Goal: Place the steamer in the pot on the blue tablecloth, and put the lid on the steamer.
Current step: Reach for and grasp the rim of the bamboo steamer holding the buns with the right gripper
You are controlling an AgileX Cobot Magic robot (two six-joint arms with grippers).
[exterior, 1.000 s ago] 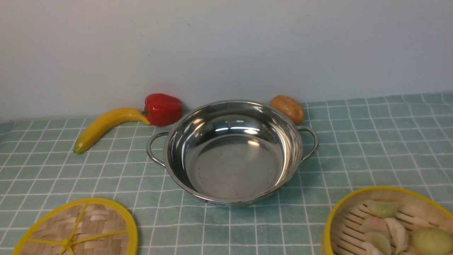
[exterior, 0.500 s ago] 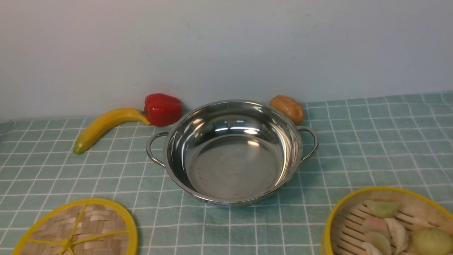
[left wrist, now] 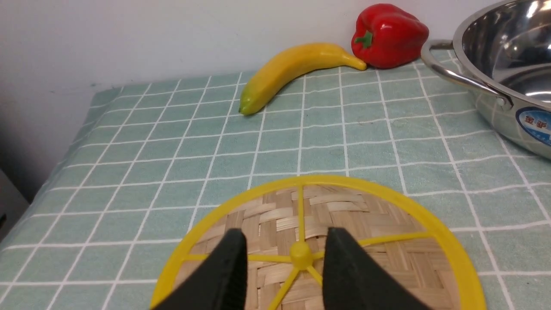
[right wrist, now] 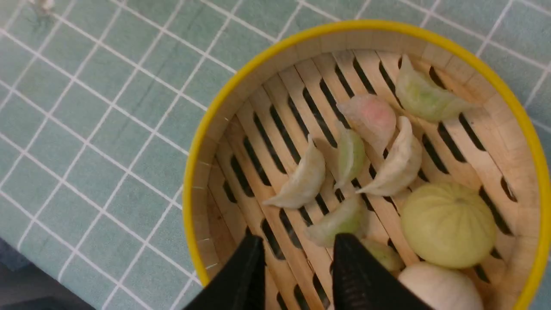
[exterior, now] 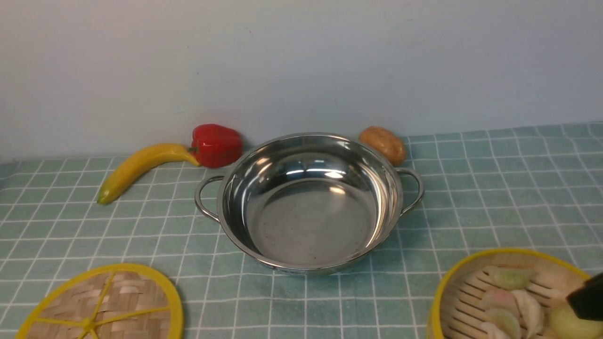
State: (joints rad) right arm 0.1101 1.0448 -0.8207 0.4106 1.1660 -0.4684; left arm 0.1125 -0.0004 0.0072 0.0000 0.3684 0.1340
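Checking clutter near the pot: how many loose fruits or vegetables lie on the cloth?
3: banana and red pepper behind-left of the pot, potato behind its right handle; more could hide behind the pot.

The left claw point(left wrist: 286, 233) shows as two matte black fingers point(left wrist: 224, 271). Each is a smooth wedge, broad at the base and narrowing to a blunt, rounded tip. The right claw point(right wrist: 298, 239) has the same pair of black, tapered fingers point(right wrist: 241, 280). One of these carries fine crosswise ridges point(right wrist: 351, 282) on its inner face. In the front view only a black corner point(exterior: 587, 297) of that claw appears, angular and too dim for detail.
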